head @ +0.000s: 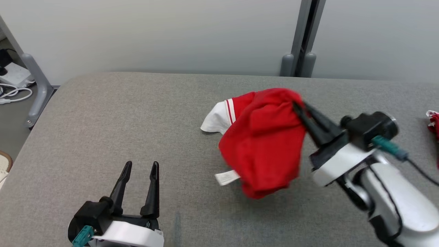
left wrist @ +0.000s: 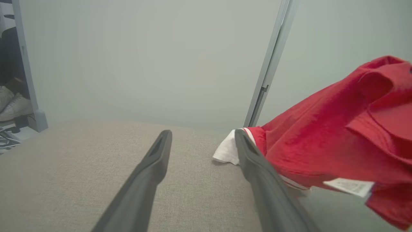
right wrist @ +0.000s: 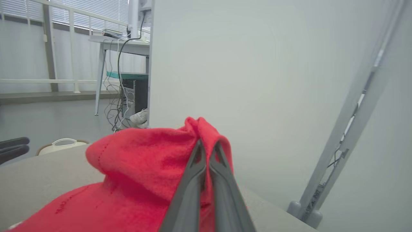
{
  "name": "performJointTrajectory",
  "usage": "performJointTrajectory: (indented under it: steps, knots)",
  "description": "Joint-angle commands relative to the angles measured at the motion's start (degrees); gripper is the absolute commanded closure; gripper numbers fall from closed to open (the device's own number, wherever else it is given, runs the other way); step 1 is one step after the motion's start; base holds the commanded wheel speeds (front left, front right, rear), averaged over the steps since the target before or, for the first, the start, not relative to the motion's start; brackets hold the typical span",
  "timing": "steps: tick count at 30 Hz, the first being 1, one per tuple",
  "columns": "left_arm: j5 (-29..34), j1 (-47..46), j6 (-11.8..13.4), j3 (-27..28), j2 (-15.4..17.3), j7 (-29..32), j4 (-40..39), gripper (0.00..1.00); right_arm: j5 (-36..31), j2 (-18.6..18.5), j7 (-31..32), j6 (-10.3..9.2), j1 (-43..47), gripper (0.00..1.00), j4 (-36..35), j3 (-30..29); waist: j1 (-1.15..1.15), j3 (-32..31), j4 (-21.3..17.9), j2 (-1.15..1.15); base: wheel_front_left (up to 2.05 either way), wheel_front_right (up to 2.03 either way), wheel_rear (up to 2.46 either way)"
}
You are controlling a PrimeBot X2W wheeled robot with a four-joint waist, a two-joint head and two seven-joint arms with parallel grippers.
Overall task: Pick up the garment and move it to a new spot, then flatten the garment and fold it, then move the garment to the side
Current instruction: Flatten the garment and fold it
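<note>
Right gripper (head: 297, 104) clamps the top edge of the red garment (head: 264, 144), which hangs below and to the left of its fingertips, long axis running down to the grey table (head: 103, 120). Its white-trimmed sleeve (head: 219, 118) points left, away from the pincer. Left gripper (head: 141, 166) sits well apart, fingers spread and empty.

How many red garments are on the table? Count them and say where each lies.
2. One red garment in the middle, pinched near its top by the right gripper; another red-and-white piece at the head view's right edge, mostly cut off. More may lie beyond.
</note>
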Motion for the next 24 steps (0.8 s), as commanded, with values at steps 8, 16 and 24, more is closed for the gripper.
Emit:
performJointTrajectory:
  steps: [8,16,24]
  knots:
    - [-1.1,-1.4,0.7,-1.5,0.2,-0.2,-0.3,0.00,9.3,-8.2,6.9,-0.02,2.5,0.67,12.3,-18.1,0.00,1.2,-0.4,0.00,0.00,0.00,0.00]
    - [-0.2,-1.4,0.4,-0.5,0.2,-0.1,0.4,0.00,-2.4,-5.7,5.5,0.02,2.9,0.00,24.6,-28.4,0.00,2.3,-1.3,0.00,0.00,0.00,0.00]
    - [0.5,-2.6,-0.6,0.3,0.2,-0.2,0.5,0.00,-7.5,2.6,-0.2,-0.02,5.0,0.00,16.5,-25.9,0.00,2.4,-5.4,0.00,0.00,0.00,0.00]
